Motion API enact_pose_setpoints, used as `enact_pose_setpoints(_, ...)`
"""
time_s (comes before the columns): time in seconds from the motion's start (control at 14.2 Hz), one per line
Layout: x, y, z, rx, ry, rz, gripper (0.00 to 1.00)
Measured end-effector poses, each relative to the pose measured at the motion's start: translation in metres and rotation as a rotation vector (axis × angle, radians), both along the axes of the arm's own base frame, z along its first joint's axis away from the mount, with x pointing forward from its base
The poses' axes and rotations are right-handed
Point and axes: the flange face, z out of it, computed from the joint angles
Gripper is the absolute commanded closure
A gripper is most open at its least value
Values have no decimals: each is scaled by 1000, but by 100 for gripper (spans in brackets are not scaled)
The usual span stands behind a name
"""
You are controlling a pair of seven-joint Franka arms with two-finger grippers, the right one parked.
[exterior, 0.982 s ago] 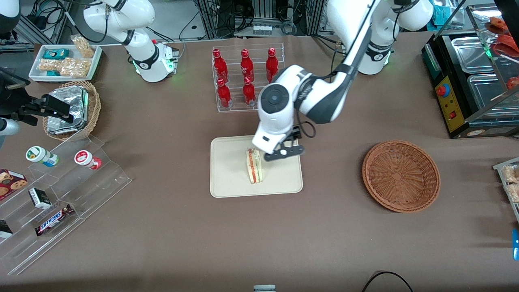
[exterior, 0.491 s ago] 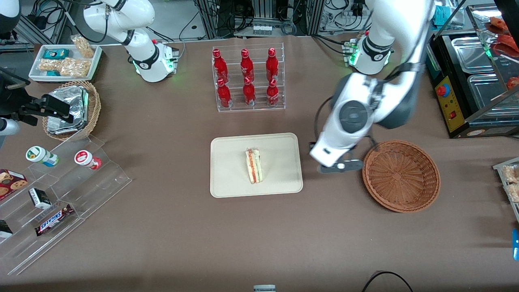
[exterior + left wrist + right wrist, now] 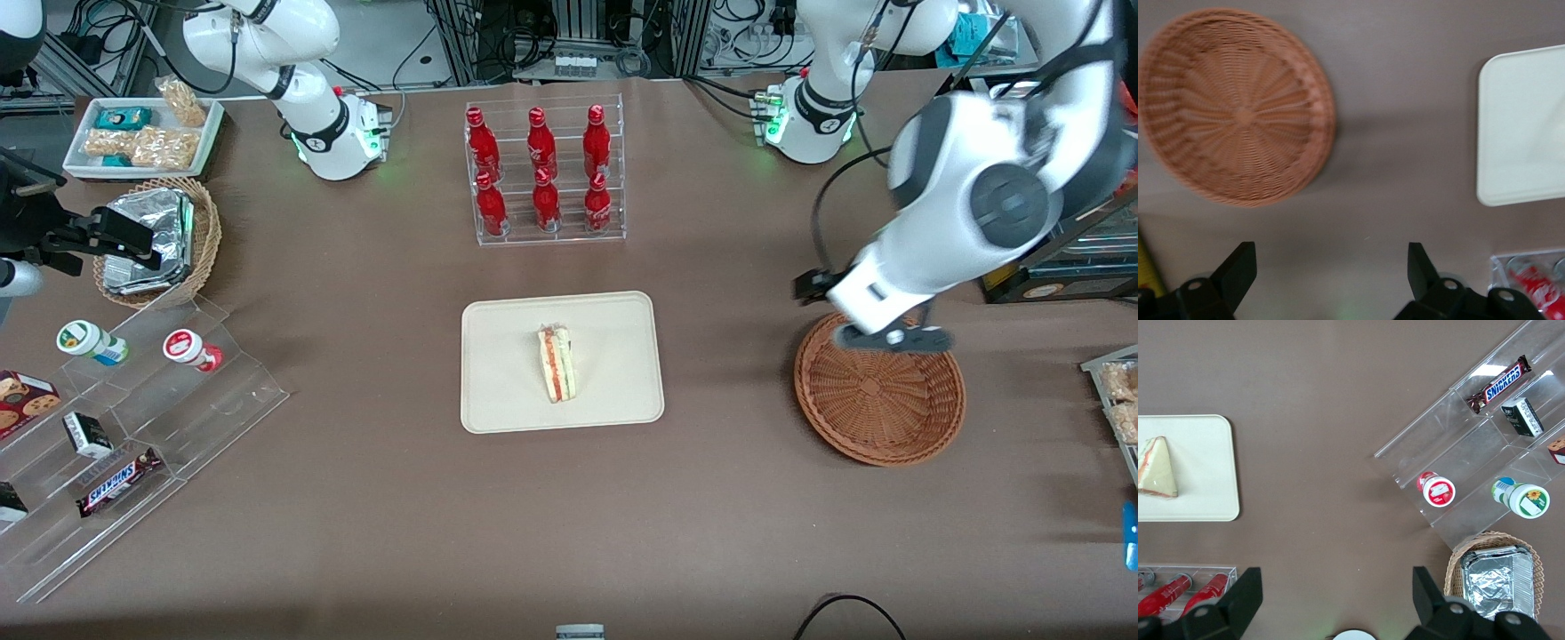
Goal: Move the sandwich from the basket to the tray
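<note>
The sandwich [image 3: 557, 363] lies on the cream tray [image 3: 502, 391] in the middle of the table; it also shows in the right wrist view [image 3: 1157, 468]. The reddish-brown wicker basket [image 3: 880, 396] stands toward the working arm's end of the table with nothing in it; it also shows in the left wrist view [image 3: 1235, 103], as does one end of the tray [image 3: 1525, 127]. My left gripper [image 3: 893, 336] hangs above the basket's rim, at the part farthest from the front camera. In the left wrist view the gripper [image 3: 1330, 267] is open and holds nothing.
A clear rack of red bottles [image 3: 542, 173] stands farther from the front camera than the tray. A black food-warmer cabinet [image 3: 1031, 178] is beside the working arm. A tan basket of foil packets [image 3: 160, 240] and a clear stepped snack stand [image 3: 124, 427] lie toward the parked arm's end.
My left gripper has swung away from the sandwich on the tray to above the basket's rim. The sandwich has not moved.
</note>
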Motion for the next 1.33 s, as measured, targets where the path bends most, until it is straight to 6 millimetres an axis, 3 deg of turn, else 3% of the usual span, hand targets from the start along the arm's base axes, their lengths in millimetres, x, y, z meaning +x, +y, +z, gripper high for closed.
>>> enact_pose_setpoints(0.21, -10, 52, 39, -26, -16, -19, 0)
enact_pose_setpoints(0.35, -14, 71, 54, -36, -33, -21, 0)
enact_pose_setpoints(0.77, -18, 83, 83, -33, -86, -4, 0)
enact_pose_setpoints(1.12, -18, 100, 131, -34, -164, 27, 0)
enact_pose_setpoints(1.33, -18, 104, 138, -33, -178, 36, 0)
